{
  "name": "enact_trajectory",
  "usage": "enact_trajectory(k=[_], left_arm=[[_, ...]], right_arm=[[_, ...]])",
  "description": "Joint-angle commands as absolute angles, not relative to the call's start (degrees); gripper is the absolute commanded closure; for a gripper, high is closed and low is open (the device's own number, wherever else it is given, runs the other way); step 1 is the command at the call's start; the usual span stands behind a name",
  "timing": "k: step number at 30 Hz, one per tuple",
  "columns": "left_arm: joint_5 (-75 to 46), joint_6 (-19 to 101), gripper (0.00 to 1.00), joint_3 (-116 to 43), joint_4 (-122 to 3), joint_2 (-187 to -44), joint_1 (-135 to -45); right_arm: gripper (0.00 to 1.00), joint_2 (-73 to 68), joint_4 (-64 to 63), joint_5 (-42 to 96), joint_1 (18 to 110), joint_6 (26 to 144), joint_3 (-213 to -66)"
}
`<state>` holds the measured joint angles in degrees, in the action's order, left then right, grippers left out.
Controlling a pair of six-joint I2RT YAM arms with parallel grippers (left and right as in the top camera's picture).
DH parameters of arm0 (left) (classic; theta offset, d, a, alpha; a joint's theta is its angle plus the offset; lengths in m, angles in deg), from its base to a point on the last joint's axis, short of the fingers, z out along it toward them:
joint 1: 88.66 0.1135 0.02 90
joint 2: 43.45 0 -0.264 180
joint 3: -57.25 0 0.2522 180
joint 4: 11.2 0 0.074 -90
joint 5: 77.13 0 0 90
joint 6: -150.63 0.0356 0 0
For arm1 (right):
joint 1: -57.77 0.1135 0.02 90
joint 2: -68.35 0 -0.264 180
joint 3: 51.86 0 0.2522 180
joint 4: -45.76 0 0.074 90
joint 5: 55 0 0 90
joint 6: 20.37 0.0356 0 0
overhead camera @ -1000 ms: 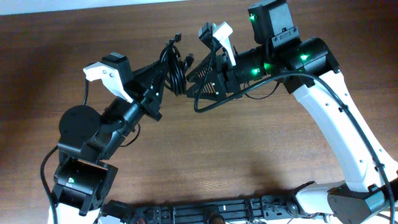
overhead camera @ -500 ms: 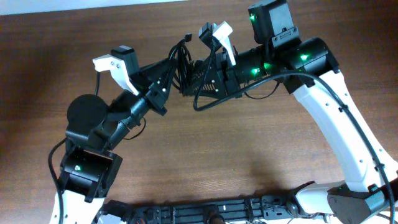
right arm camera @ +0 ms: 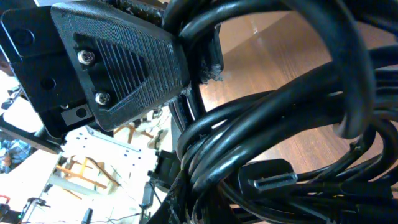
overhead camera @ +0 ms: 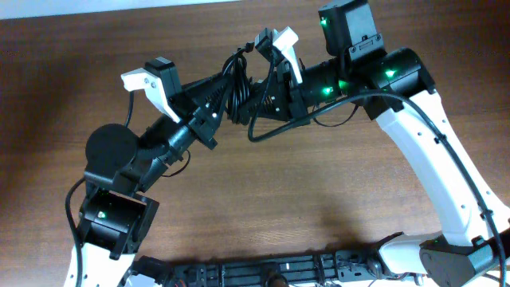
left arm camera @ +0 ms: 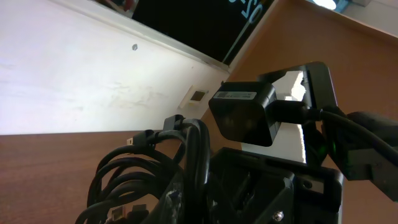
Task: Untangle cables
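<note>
A tangled bundle of black cables (overhead camera: 234, 82) hangs above the table between the two arms. My left gripper (overhead camera: 217, 97) is shut on the bundle's left side. From the right, my right gripper (overhead camera: 253, 93) is shut on the same bundle. In the left wrist view the cable loops (left arm camera: 140, 168) crowd over my left gripper (left arm camera: 199, 200). In the right wrist view thick cable strands (right arm camera: 280, 118) and a flat plug (right arm camera: 268, 177) fill the frame around my right gripper (right arm camera: 211, 200), and the left gripper's ribbed finger (right arm camera: 127, 59) presses in from the upper left.
The brown wooden table (overhead camera: 319, 199) lies under both arms. The right arm's own black cable (overhead camera: 303, 121) loops below its wrist. The right wrist's black camera block (left arm camera: 245, 115) sits close in front of the left wrist. A white wall (left arm camera: 74, 87) lies beyond.
The left arm carried the bundle up and to the right toward the right gripper. The right jaws, open before, have closed on the cables.
</note>
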<state>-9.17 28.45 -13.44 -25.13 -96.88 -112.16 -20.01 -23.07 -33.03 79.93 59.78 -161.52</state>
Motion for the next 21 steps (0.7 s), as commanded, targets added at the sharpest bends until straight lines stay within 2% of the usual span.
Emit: enact_trajectory(k=[1,9,21], left_arm=[[-9.13,30.57,1.0,-13.94,-24.34,-95.75,-112.43],[-8.36,30.74,1.0,-13.94,-25.7,-88.88,-103.36],[-8.32,32.05,1.0,-13.94,-28.34,-83.75,-95.09]], right_arm=[[0.96,-20.2,-22.85,-33.21,79.05,60.83,-162.7],[0.96,-20.2,-25.91,-27.24,76.82,63.06,-162.7],[0.96,-20.2,-26.44,-17.4,76.8,64.39,-162.7]])
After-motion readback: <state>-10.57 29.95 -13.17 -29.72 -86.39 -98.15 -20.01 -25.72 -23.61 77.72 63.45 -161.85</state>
